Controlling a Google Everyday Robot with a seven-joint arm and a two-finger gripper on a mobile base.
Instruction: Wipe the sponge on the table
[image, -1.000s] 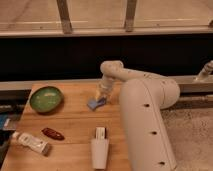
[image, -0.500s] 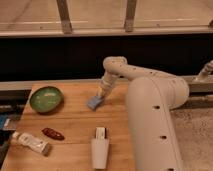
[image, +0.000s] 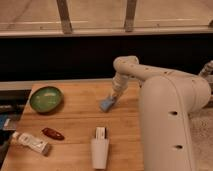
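The light-blue sponge (image: 106, 104) is held just above the wooden table (image: 75, 122), right of its middle toward the far edge. My gripper (image: 114, 96) is shut on the sponge's upper right end, holding it up off the wood. The white arm reaches in from the right, and its large body covers the table's right side.
A green bowl (image: 46, 98) sits at the far left. Near the front left lie a small dark-red object (image: 52, 133) and a white tube (image: 32, 142). At the front middle, a white cup (image: 99, 152) stands with a small white item (image: 100, 133) behind it. A dark wall runs behind the table.
The gripper and the sponge have risen and moved to the right above the table. The arm's elbow has also shifted right.
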